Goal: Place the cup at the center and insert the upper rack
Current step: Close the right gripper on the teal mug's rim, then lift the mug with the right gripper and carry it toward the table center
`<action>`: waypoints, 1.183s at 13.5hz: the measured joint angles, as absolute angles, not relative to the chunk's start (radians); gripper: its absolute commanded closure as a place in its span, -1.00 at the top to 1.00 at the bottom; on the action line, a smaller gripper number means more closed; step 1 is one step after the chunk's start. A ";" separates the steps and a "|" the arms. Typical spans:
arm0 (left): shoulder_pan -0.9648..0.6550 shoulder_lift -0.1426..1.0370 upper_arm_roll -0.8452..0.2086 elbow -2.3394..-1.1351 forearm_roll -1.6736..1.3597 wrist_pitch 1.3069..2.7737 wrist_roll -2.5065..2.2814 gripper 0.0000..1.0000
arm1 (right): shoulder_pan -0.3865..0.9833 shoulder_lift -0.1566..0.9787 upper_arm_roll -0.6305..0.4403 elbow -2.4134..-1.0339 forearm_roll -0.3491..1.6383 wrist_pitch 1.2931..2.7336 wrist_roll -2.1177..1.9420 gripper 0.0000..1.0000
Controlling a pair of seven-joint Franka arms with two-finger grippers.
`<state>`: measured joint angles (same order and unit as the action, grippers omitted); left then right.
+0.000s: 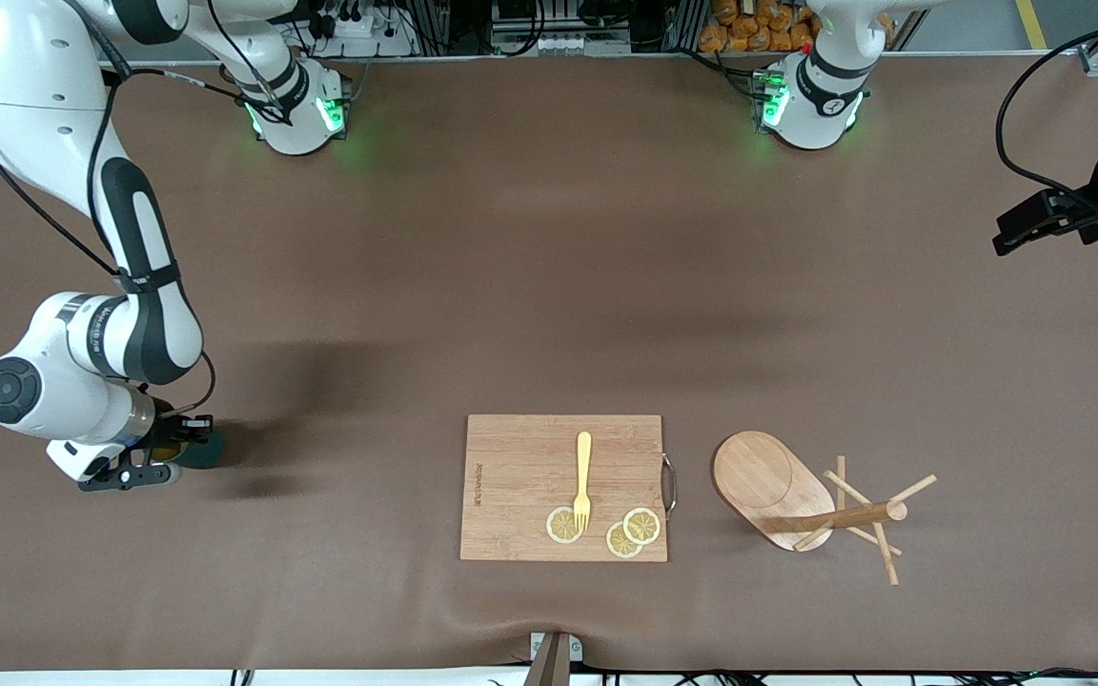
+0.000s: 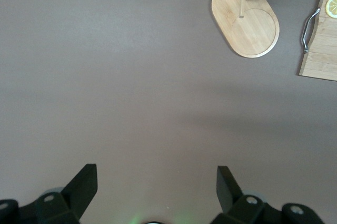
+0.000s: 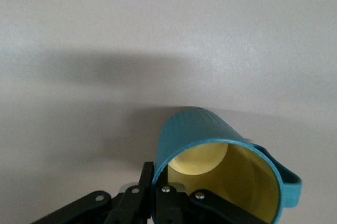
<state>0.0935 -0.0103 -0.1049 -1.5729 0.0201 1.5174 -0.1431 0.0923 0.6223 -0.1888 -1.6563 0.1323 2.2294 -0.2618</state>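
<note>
My right gripper [image 1: 172, 453] is shut on the rim of the teal cup [image 1: 201, 448], low at the right arm's end of the table. In the right wrist view one finger is outside the cup's wall [image 3: 216, 145] and one inside, against the yellow interior, with the gripper [image 3: 158, 195] pinching the rim. I cannot tell whether the cup touches the table. The wooden mug tree [image 1: 802, 500] stands upright, oval base flat on the table, beside the cutting board toward the left arm's end. My left gripper [image 1: 1026, 224] is open and empty, high over that end; its fingers [image 2: 87, 179] frame bare table, and the mug tree's base [image 2: 247, 23] shows.
A bamboo cutting board [image 1: 520, 457] with a metal handle [image 1: 669, 484] lies near the front-camera edge at mid table. A yellow fork [image 1: 583, 476] and three lemon slices [image 1: 633, 532] lie on it. The board's end also shows in the left wrist view [image 2: 321, 45].
</note>
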 measured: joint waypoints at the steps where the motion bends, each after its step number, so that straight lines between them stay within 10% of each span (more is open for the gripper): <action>1: 0.094 -0.010 -0.104 -1.573 0.020 1.517 -0.143 1.00 | 0.093 0.622 -0.182 -1.647 0.133 2.230 -0.262 -1.00; 16: 0.098 -0.010 -0.107 -1.582 0.013 1.514 -0.140 1.00 | 0.202 0.550 0.033 -1.598 0.137 2.126 0.027 -1.00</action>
